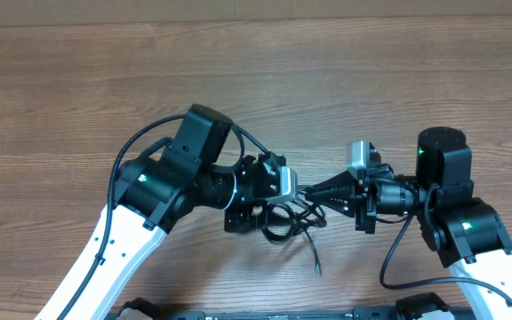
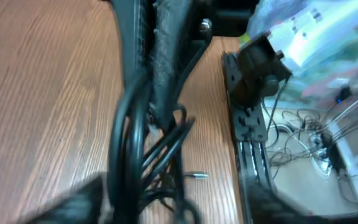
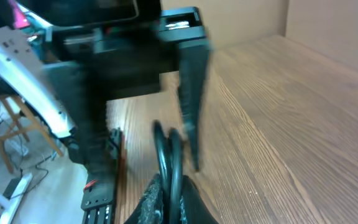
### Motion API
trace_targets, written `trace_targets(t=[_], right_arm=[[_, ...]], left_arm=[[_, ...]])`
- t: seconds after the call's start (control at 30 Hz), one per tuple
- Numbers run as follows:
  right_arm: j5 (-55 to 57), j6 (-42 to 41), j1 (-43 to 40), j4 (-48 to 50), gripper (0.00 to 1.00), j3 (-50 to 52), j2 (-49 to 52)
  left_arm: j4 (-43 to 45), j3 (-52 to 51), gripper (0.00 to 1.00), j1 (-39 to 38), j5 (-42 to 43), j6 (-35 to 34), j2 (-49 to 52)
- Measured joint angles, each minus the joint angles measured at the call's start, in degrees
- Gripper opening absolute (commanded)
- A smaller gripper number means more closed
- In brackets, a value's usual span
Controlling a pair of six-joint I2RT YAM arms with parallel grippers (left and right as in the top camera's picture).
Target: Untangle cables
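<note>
The cables point(image 1: 290, 222) are a small tangle of thin black loops held in the air above the wooden table point(image 1: 78, 80), between the two arms. One plug end point(image 1: 316, 265) with a silvery tip trails towards the front edge and shows in the left wrist view point(image 2: 196, 176). My right gripper point(image 1: 302, 196) reaches in from the right and is shut on two strands of the cables point(image 3: 166, 149), which are pinched between its pads point(image 3: 188, 199). My left gripper point(image 1: 278, 212) hovers over the tangle, its blurred fingers standing apart around the loops point(image 2: 166, 149) without closing on them.
The table's front edge is in front of the tangle, with a black rail point(image 2: 247, 124) along it and loose floor wires point(image 2: 303, 130) beyond. A thick black arm wire point(image 1: 132, 147) loops out beside the left arm. The two grippers are almost tip to tip.
</note>
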State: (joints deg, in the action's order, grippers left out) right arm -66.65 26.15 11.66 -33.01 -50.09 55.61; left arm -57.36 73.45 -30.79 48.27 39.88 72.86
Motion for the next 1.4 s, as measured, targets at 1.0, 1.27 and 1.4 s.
trace_targets(t=[1.0, 1.27, 1.4], right_arm=[[-8.68, -18.45, 0.00, 19.47, 0.04, 0.07, 0.04], [-16.61, -18.62, 0.00, 25.51, 0.04, 0.07, 0.04], [-16.59, -18.84, 0.00, 25.49, 0.04, 0.07, 0.04]], left_arm=[[10.67, 0.02, 0.90, 17.81, 11.34, -35.41, -1.53], [2.51, 0.11, 1.00, 17.79, 12.28, -26.86, -1.53], [-2.64, 0.28, 1.00, 17.79, 12.44, -25.77, -1.53]])
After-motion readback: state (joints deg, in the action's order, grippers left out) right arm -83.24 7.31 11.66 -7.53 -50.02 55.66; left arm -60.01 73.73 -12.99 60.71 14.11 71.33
